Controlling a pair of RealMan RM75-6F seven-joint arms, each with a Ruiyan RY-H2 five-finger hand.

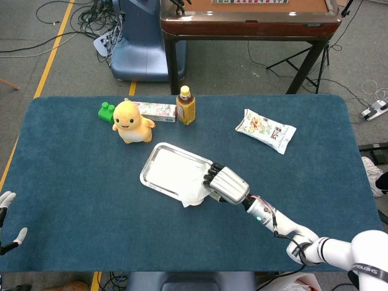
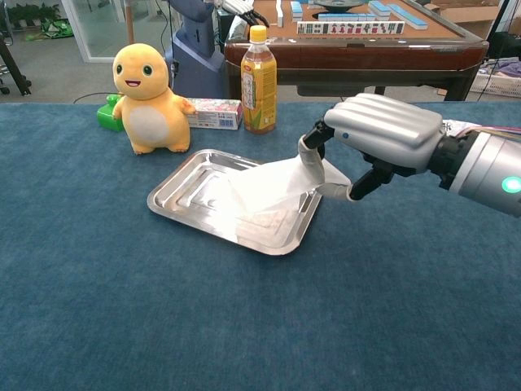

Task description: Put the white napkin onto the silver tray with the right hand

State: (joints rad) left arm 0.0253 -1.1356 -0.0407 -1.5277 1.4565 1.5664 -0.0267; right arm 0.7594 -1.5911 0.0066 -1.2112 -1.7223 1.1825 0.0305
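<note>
the thin white paper napkin point(image 2: 273, 186) slopes from the right hand's point(image 2: 383, 134) pinching fingers point(image 2: 313, 160) down and left onto the shiny rectangular silver tray point(image 2: 183, 183), its lower part lying inside while its near corner overhangs the tray's front rim in the head view. the hand sits just past the tray's right edge, so letting go there looks likely to drop the rest inward. bare blue cloth lies to its right; the left hand point(image 1: 7, 219), fingers apart and holding nothing, hovers at the lower left corner, well apart.

Hidden and cut-off parts around the tray

In the head view the white napkin covers the silver tray's point(image 1: 159, 159) near corner and the right hand covers the napkin's point(image 1: 195, 193) held edge; the left hand point(image 1: 7, 218) is cropped by the left border. In the chest view the green block point(image 2: 108, 113) sits partly behind the yellow plush toy point(image 2: 149, 99), and print on the snack box point(image 2: 215, 114) is too small to read.
</note>
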